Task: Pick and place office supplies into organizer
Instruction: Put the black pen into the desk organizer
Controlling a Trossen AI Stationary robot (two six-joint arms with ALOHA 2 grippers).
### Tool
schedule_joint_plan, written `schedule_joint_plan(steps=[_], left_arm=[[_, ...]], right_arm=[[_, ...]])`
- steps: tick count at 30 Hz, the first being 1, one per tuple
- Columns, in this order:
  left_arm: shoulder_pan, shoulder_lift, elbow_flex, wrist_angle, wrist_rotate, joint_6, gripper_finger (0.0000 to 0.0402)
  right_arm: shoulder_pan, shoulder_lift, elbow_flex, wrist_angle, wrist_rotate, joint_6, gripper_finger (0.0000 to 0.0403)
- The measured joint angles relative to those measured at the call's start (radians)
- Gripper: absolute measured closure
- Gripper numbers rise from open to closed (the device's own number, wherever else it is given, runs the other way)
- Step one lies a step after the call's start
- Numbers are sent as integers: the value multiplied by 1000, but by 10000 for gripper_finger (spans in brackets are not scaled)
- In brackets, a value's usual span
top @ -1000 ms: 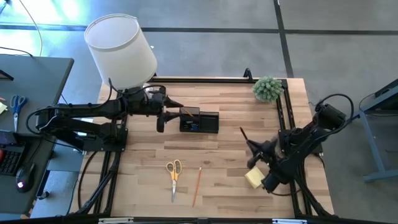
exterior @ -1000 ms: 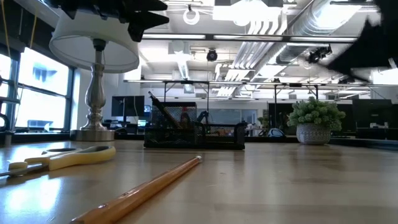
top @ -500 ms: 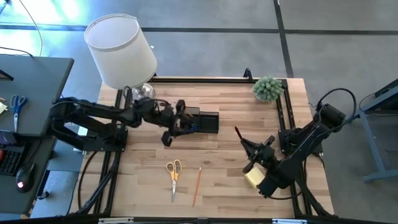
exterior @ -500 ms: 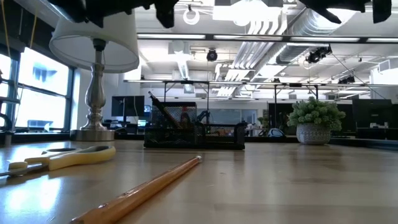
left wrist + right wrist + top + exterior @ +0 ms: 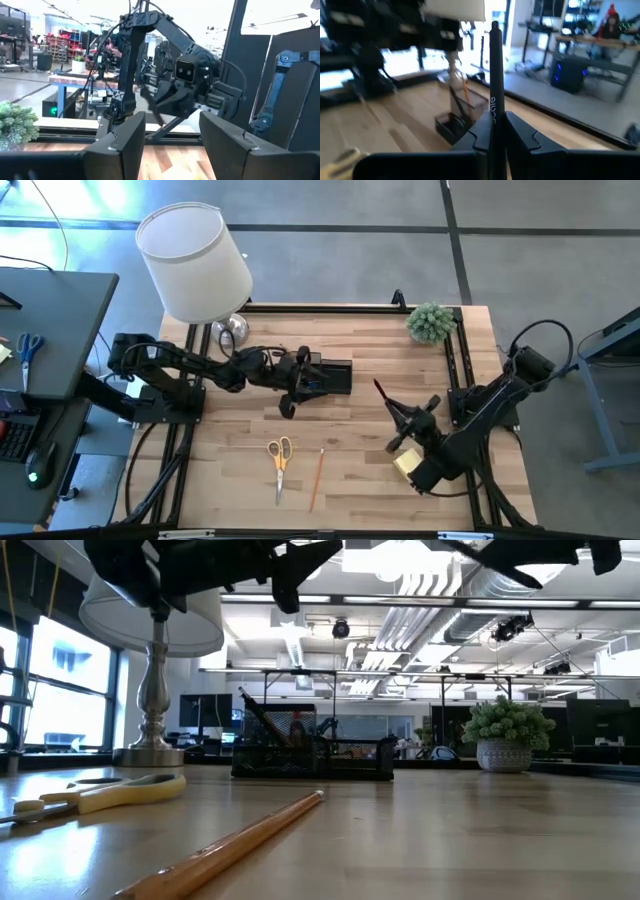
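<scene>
Overhead, one yellow-handled scissors [image 5: 280, 454], one pencil [image 5: 316, 478] and one sticky-note pad [image 5: 406, 465] lie on the desk [image 5: 360, 430]; right tool [image 5: 495, 131] clamps one dark pen [image 5: 495, 75], left tool [image 5: 170, 137] gapes empty high above the organizer [image 5: 325, 375].

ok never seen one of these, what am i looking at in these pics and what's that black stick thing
Two dark robot arms work at a wooden table. One picture looks straight down, one sits level with the tabletop, and two come from cameras on the arms' wrists. On the table lie yellow-handled scissors, a pencil, a yellow sticky-note pad, a black organizer, a lamp and a small plant. The right pincer grips the black stick, a dark pen. The left pincer is open and empty, high above the organizer.
</scene>
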Motion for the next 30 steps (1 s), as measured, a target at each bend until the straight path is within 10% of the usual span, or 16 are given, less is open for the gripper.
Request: schedule_joint_plan(steps=[16, 30], left_arm=[[0, 0, 0, -11, 61, 57, 224], [-1, 0, 0, 74, 122, 55, 224]], right_arm=[[-227, 0, 331, 358, -453, -1132, 383], [-281, -1, 284, 725, -523, -1409, 383]])
